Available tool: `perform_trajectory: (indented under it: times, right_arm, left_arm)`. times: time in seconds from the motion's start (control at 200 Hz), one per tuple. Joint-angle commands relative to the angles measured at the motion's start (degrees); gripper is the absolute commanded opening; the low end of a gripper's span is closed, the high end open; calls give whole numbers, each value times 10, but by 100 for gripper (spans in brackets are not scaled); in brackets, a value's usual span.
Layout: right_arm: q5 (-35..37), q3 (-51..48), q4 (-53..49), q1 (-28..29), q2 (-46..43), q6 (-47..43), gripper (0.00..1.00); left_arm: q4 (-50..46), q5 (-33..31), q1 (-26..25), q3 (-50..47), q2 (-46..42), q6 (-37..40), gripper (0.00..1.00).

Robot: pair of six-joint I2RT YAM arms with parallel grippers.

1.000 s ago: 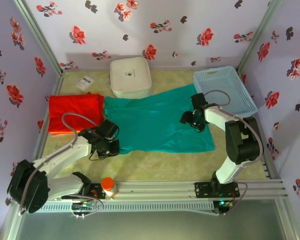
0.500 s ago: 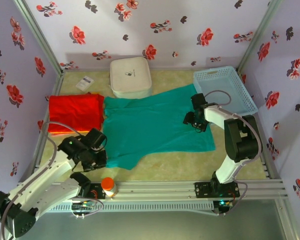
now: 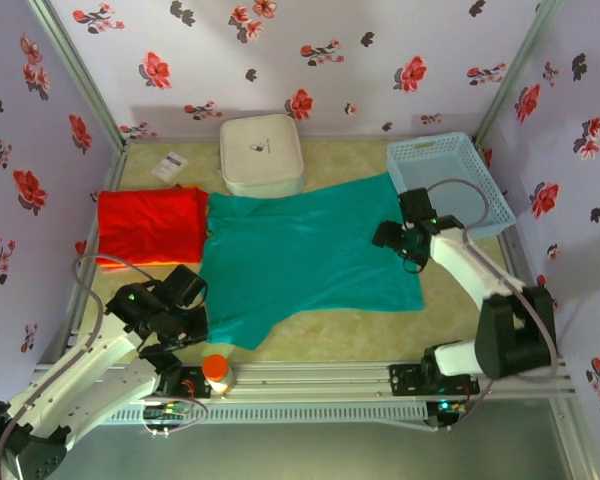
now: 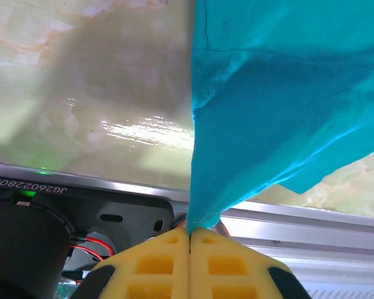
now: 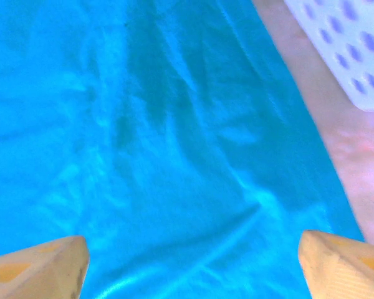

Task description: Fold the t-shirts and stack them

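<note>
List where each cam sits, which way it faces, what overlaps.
Top external: above and behind the arms, looking down on the table; left arm and right arm show, bases at bottom.
Left wrist: on the left arm, facing the table's near rail; left gripper shut on the teal shirt edge.
Right wrist: on the right arm, looking down at the teal shirt; open right gripper at bottom, basket corner upper right.
Shared: teal shirt in all three; basket in top and right wrist.

The teal t-shirt (image 3: pixel 300 255) lies spread on the surface (image 3: pixel 380 330), touching the folded red t-shirt (image 3: pixel 150 225); the left hand (image 3: pixel 193 320) seemingly pinches its near-left corner.
</note>
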Motion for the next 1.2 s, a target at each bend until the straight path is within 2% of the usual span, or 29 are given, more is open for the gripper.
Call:
perform_trajectory:
  times: [0.0,0.13,0.31,0.44,0.66,0.815,0.97,1.195]
  right_arm:
    - [22,-52,-82,-4,-68,41,81]
    - [-1,-118,-98,-4,-136,99,81]
    - [31,-184,-118,-5,-209,159,64]
    - [44,-209,-134,-5,-237,179,58]
    - [23,-246,-73,-6,-197,193,54]
    - [38,-246,-39,-8,-161,192,53]
    - [40,-222,-38,-8,-136,181,51]
    - [57,-223,-33,-11,-146,177,49]
  left_arm:
    - [30,3,-5,-13,5,-13,1]
    - [45,-8,-4,-17,8,-12,1]
    - [56,-14,-5,-23,6,-11,1]
    - [57,-16,-5,-26,-1,-9,1]
    - [63,-15,-5,-30,-2,-7,1]
    - [59,-16,-5,-28,-5,-3,0]
    - [61,-16,-5,-25,-5,-2,0]
    - [64,-16,-5,-21,-5,-1,0]
